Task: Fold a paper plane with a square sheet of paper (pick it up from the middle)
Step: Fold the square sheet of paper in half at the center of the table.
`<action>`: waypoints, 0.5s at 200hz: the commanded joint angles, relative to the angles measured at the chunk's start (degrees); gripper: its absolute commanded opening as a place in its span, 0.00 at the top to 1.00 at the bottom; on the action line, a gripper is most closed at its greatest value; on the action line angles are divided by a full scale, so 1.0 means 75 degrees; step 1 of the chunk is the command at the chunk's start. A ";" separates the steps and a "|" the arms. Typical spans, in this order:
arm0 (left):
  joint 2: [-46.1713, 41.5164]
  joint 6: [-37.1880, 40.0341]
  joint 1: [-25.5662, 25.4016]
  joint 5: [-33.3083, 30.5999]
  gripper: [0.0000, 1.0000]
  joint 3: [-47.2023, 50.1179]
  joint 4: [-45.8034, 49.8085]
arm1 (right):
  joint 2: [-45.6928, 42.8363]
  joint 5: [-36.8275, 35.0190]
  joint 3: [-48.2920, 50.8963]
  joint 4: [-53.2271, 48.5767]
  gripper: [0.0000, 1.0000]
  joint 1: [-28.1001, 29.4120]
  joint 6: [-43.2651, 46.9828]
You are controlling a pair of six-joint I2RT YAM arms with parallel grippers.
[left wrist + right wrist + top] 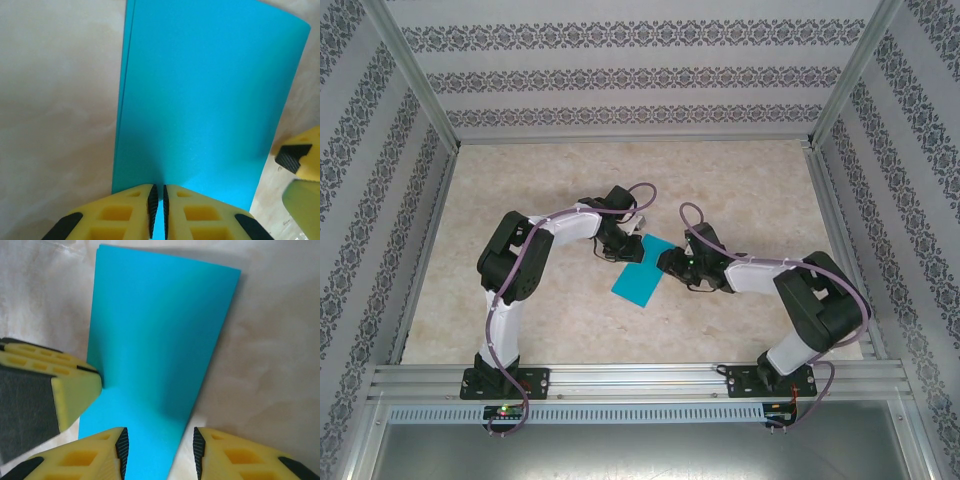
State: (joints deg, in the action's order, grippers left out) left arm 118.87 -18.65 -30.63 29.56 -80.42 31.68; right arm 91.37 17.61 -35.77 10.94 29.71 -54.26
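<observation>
The square sheet of paper (642,272) is teal-blue and lies folded into a two-layer rectangle at the middle of the table. My left gripper (632,232) is at its far end, slightly open at the sheet's edge (210,100). The paper shows between the pads of the left gripper (158,187). My right gripper (668,262) is at the sheet's right side. In the right wrist view the right gripper (160,435) is open, its jaws straddling the long edge of the paper (160,330) without touching it. A paper plane is out of view.
The beige table top (740,190) is boxed in by patterned walls and an aluminium frame (630,375). The two grippers are close together: a left finger (55,385) shows in the right wrist view, and a right finger (300,165) shows in the left wrist view.
</observation>
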 commanded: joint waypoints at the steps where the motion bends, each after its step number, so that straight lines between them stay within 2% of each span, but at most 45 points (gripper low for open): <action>1: 0.0159 -0.0059 0.0071 -0.0435 0.82 0.0340 0.0656 | 0.0259 -0.0023 -0.0339 0.0104 0.58 -0.0094 0.0248; 58: 0.0181 -0.0067 0.0076 -0.0432 0.82 0.0381 0.0577 | 0.0669 -0.0308 -0.0916 -0.0463 0.58 -0.0147 0.0410; 100: 0.0205 -0.0068 0.0068 -0.0438 0.82 0.0410 0.0534 | 0.0103 -0.0848 -0.0822 -0.1176 0.57 -0.0133 0.0649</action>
State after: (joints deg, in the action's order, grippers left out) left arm 118.76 -18.68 -30.63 29.56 -80.09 31.44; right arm 95.24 15.22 -41.71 6.79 28.99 -51.66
